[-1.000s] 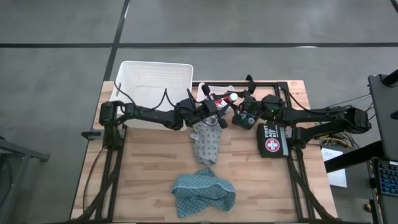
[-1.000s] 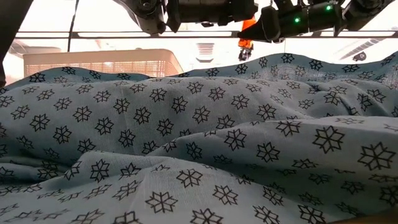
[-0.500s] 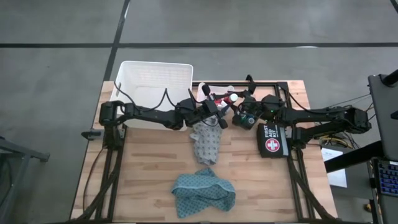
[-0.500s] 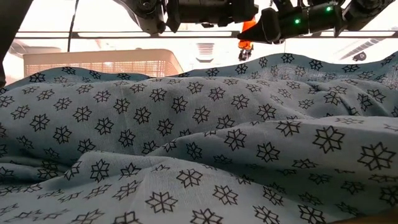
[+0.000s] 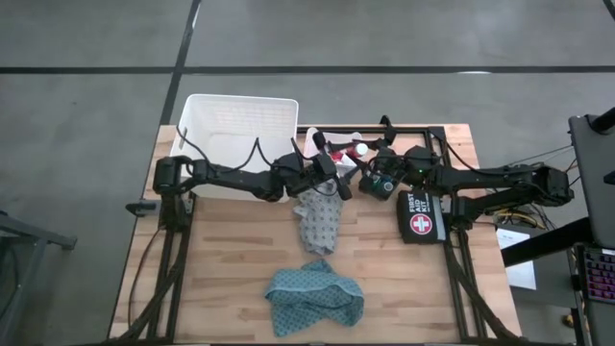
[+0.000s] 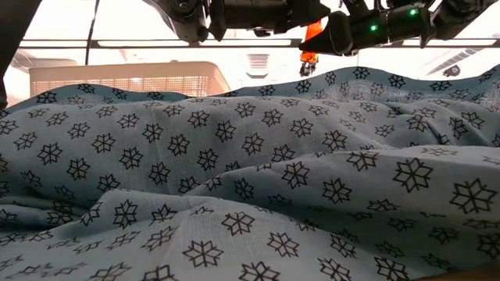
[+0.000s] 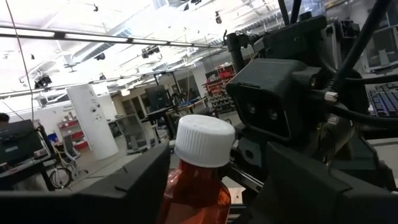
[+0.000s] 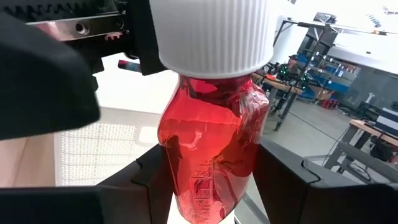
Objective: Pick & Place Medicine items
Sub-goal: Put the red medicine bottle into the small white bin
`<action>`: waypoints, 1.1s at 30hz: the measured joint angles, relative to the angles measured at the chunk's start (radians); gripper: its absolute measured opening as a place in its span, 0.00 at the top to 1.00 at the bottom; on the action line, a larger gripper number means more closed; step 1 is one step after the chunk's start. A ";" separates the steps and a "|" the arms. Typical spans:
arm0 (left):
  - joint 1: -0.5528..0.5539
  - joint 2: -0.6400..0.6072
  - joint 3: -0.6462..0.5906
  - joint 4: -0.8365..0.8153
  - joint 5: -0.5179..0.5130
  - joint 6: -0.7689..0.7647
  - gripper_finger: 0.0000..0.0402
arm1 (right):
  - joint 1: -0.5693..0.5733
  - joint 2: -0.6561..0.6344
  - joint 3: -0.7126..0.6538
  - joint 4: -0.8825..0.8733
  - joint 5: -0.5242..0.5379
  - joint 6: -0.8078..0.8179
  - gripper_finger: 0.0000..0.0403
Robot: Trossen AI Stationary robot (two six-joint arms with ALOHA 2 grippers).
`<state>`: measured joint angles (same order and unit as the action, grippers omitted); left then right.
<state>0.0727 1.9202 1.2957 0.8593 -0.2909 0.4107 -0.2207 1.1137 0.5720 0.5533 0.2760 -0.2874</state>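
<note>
One small red bottle with a white cap is held above the middle of the table, towards its far side. The bottle (image 7: pixel 200 174) stands between the fingers of my left gripper (image 5: pixel 336 165) and also between those of my right gripper (image 5: pixel 368 171). The grippers face each other a short way apart, the right one shut on the bottle, the left one opening. A white cap (image 5: pixel 360 149) and a bit of red (image 5: pixel 336 153) show between them from above. In the low view a red spot (image 6: pixel 309 43) hangs under the arms. A second bottle and the blue and green containers are not visible. My left gripper is opening around the bottle's red body (image 7: pixel 186 199) below the cap, coming level from the table's left. The cap (image 7: pixel 204 140) sticks out past the fingers. The bottle is lifted clear of the table. My right gripper pinches the bottle by the lower red body (image 8: pixel 205 186) between its two fingers, coming level from the table's right. The white cap (image 8: pixel 211 34) and the upper body stand out beyond the fingers. The bottle is lifted clear of the table.
A white basket (image 5: pixel 240 120) sits at the table's far left. A grey patterned cloth (image 5: pixel 319 219) lies below the grippers and a teal cloth (image 5: pixel 315 298) near the front edge, filling the low view (image 6: pixel 250 187). The black first-aid pouch (image 5: pixel 421 216) lies under the right arm.
</note>
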 joint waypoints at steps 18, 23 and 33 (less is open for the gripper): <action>-0.024 -0.103 0.000 -0.016 -0.100 0.431 0.20 | 0.000 0.000 -0.001 -0.007 0.044 0.002 0.55; -0.073 -0.210 0.000 -0.202 -0.355 0.330 0.20 | 0.000 0.000 -0.004 -0.052 0.100 0.043 0.55; -0.126 -0.478 -0.017 -1.047 -0.371 -0.127 0.20 | -0.003 0.000 -0.004 -0.134 0.102 0.086 0.55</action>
<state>-0.0536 1.4423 1.2784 -0.1874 -0.6615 0.2834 -0.2232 1.1137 0.5678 0.4191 0.3782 -0.2012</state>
